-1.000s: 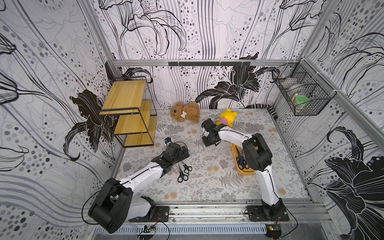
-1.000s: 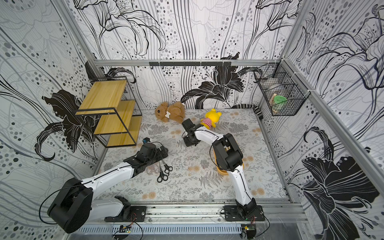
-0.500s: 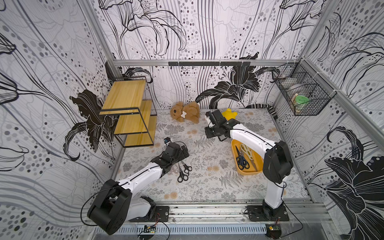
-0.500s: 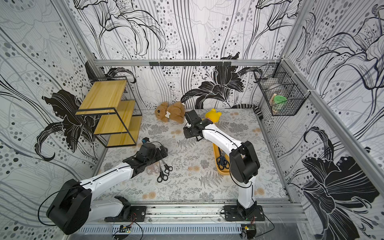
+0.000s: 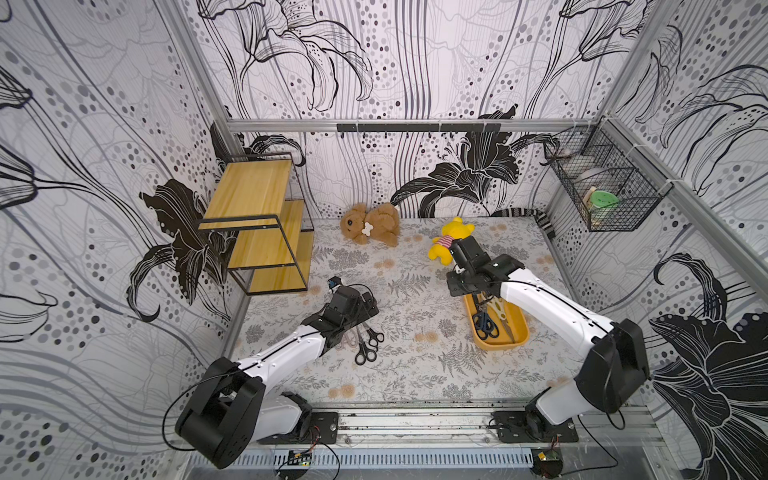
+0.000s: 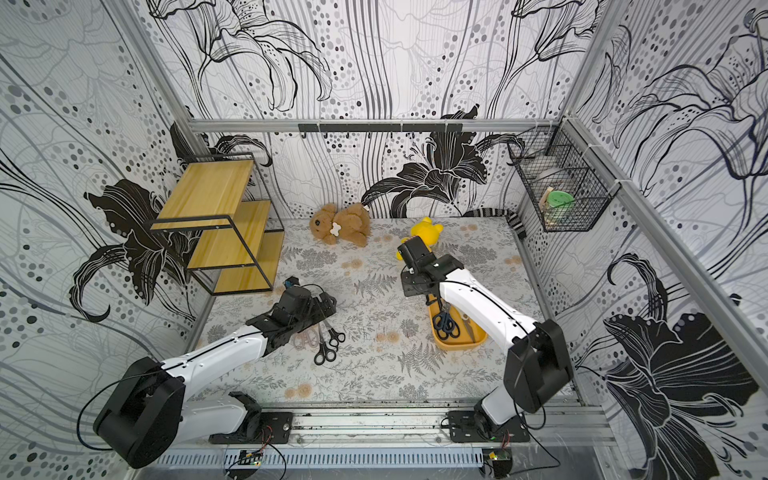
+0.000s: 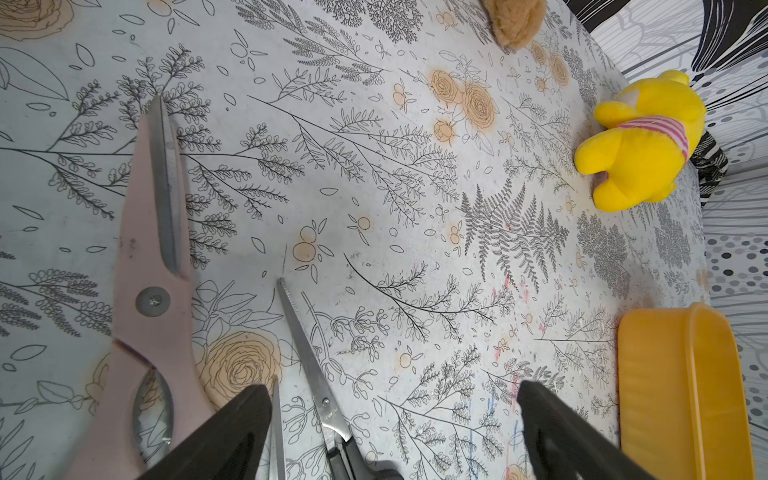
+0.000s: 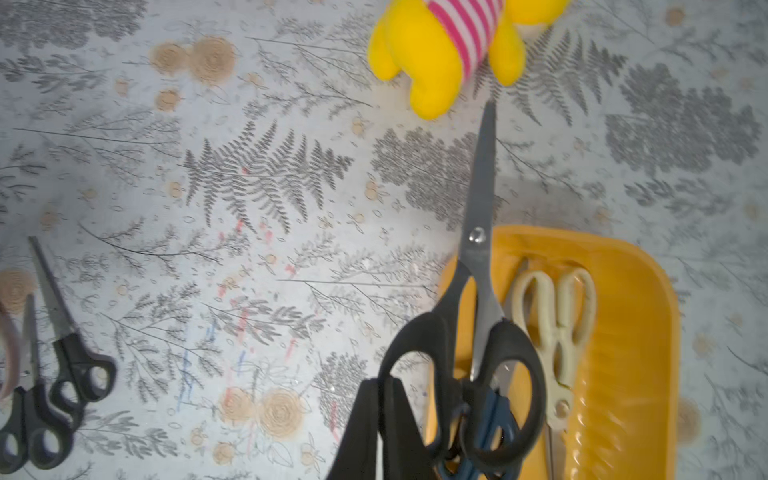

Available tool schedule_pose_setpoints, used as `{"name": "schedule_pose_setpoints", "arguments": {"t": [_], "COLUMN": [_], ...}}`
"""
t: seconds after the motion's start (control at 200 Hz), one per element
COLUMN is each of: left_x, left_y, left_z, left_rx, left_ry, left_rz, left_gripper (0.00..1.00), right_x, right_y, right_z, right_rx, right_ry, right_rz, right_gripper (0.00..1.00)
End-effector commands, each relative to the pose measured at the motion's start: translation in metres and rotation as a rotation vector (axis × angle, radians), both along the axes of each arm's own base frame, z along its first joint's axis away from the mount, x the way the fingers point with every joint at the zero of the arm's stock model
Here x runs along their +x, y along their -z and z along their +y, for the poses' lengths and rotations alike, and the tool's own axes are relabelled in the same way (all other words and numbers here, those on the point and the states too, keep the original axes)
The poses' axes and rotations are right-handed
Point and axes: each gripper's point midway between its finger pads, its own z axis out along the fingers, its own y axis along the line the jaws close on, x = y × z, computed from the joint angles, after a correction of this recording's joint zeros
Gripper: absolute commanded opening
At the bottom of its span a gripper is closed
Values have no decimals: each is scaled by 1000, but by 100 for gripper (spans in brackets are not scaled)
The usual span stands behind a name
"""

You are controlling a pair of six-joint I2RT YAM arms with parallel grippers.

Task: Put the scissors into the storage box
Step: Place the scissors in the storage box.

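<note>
While the closed fingers [image 8: 374,419] of the right gripper [image 8: 383,384] seemingly pinch a handle loop of large black scissors [image 8: 478,249] whose blades jut past the orange storage box [image 8: 636,332] holding cream shears [image 8: 557,320], the left gripper [image 7: 395,390] hangs open over slim scissors [image 7: 307,353] on the table [image 7: 415,166].

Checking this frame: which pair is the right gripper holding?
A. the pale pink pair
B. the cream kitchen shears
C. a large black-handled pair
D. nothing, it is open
C: in the right wrist view the right gripper is shut on a handle loop of the large black-handled scissors, held over the end of the storage box, where the cream kitchen shears lie.
</note>
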Motion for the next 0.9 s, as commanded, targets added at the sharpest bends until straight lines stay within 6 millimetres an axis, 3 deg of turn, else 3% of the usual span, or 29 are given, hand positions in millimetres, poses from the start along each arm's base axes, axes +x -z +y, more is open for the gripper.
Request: {"name": "schedule_pose_setpoints", "arguments": {"t": [0.0,0.19,0.365,0.826,0.896], "left_x": [0,3,10,14,13], "left_y": [1,-1,-9,-12,-11], "left_z": [-3,-7,-12,-13,-14], "left_rx": [-14,-25,-29,-28,-28], "left_ry": [15,29,34,30,33], "left_rz": [-6,-1,-12,-9,-7], "left_gripper": [97,97,97,97,97], "right_x": [-27,-52,-69,-73,-72], "right_y": [16,46,67,109,111], "right_z": [-32,-54,-62,-75,-75], "right_rx": [-48,-33,17,40,37], "right_ry": [75,155,205,257,259], "right_rz": [74,156,213,281,284], "right_gripper": [0,0,0,0,5]}}
